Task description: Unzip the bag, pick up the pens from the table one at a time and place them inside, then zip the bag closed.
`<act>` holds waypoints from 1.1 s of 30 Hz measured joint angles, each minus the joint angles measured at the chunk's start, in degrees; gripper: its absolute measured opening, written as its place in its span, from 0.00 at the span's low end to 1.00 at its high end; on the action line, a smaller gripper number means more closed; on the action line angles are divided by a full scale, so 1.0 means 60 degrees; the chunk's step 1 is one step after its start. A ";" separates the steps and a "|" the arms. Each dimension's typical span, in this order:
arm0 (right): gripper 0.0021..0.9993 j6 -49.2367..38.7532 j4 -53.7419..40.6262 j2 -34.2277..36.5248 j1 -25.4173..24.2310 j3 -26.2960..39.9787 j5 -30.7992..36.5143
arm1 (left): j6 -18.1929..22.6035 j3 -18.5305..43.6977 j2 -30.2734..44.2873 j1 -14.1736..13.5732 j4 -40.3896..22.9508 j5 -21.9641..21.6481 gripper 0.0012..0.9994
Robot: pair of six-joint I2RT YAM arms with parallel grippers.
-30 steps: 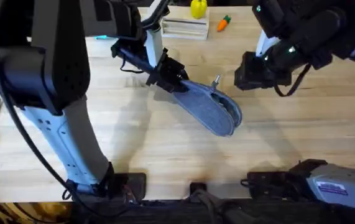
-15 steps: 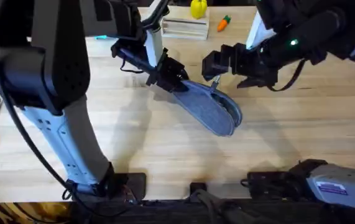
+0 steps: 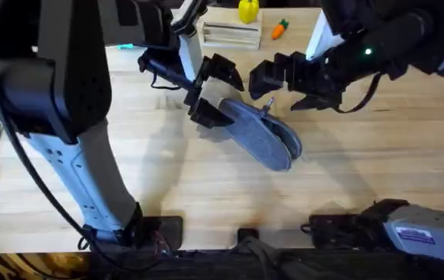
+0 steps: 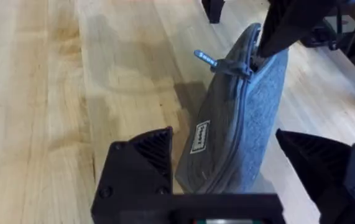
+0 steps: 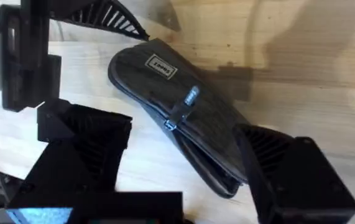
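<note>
I see my left gripper (image 3: 211,92) spread apart around the blue-grey fabric pouch's (image 3: 260,134) ten-o'clock end; right gripper (image 3: 277,78) gapes above its zipper pull (image 3: 269,102), pens hidden.

Overhead down-forward; both close wrist views on the bag (image 3: 260,132).

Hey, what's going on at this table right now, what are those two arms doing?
Two robot arms are working on a blue-grey bag lying on the wooden table. The left gripper is open around one end of the bag, not clamped on it. The right gripper is open too, just above the zipper pull. The zipper looks partly open near the bag's other end.
</note>
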 joint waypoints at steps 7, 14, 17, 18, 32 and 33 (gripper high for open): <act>1.00 0.0545 0.0819 -0.0001 0.0236 -0.0299 0.0005 | 0.0374 0.0110 -0.0002 0.0332 -0.0459 -0.0450 0.99; 1.00 0.1250 0.2456 -0.0001 0.0623 -0.1684 0.0006 | 0.0852 0.1618 -0.0002 0.1657 -0.1870 -0.1146 0.99; 1.00 0.1396 0.2764 0.0001 0.0813 -0.1843 0.0007 | 0.1145 0.2165 -0.0002 0.2278 -0.2335 -0.1323 0.99; 1.00 0.1423 0.2809 0.0002 0.0881 -0.1843 0.0008 | 0.1201 0.2281 -0.0002 0.2446 -0.2427 -0.1360 0.99; 0.58 0.1618 0.2839 0.0002 0.1220 -0.1851 0.0330 | 0.1446 0.2479 -0.0002 0.2782 -0.2788 -0.1550 0.99; 0.53 0.1672 0.2839 0.0000 0.1223 -0.1851 0.0372 | 0.1446 0.2479 -0.0002 0.2765 -0.2822 -0.1552 0.99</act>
